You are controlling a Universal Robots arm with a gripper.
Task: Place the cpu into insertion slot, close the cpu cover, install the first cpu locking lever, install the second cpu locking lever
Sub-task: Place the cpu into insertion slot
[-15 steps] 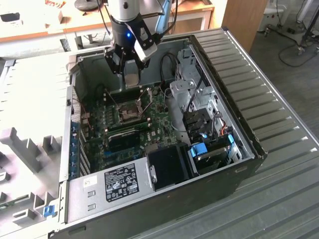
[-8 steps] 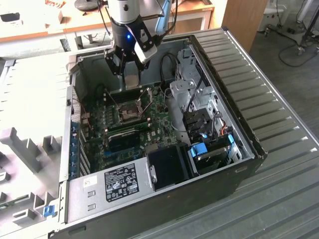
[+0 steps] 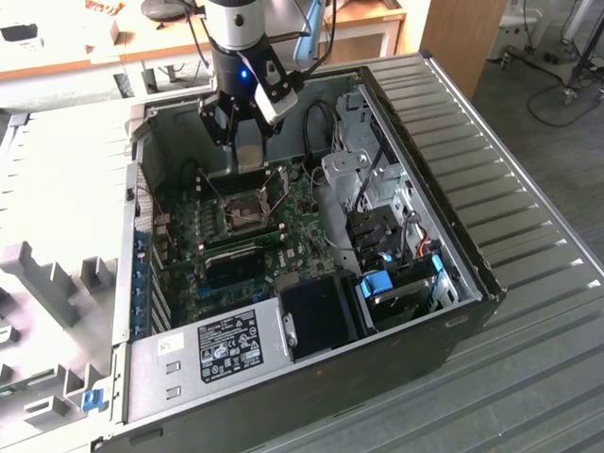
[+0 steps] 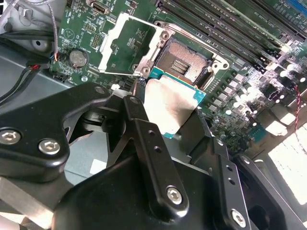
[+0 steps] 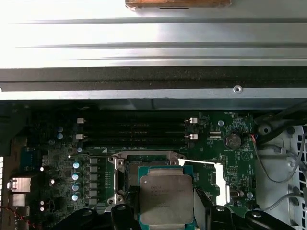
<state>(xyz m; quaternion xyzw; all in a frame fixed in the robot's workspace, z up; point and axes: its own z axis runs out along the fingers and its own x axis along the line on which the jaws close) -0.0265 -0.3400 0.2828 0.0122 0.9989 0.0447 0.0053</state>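
1. Pincer (image 4: pixel 173 125): closed on the cpu (image 4: pixel 170 106), its two black fingers (image 4: pixel 144 127) pressed against opposite edges. The edge grip left the metal top and the underside free of contact, as suited a part that had to drop flat into a seat.
2. Cpu: carried roughly level, silvery top upward, above the motherboard (image 3: pixel 304 226). It hung just beside and partly over the insertion slot (image 4: pixel 184 64), not yet seated. In the first wrist view the cpu (image 5: pixel 165 199) covered part of the slot.
3. Insertion slot: open, tan pin field exposed and nothing in it. It lay near the middle of the board in the exterior view (image 3: pixel 247 211), below the pincer (image 3: pixel 247 142).
4. Cpu cover (image 4: pixel 125 45): swung fully back on its hinge beside the slot, green board visible through its window. Judged left back so the chip had a clear path down.
5. Memory slots (image 5: pixel 134 128): long black rows alongside the slot.
6. Computer case (image 3: pixel 472 276): laid on its side, open face up, on the ribbed metal surface (image 3: pixel 528 189), giving the arm access from above.
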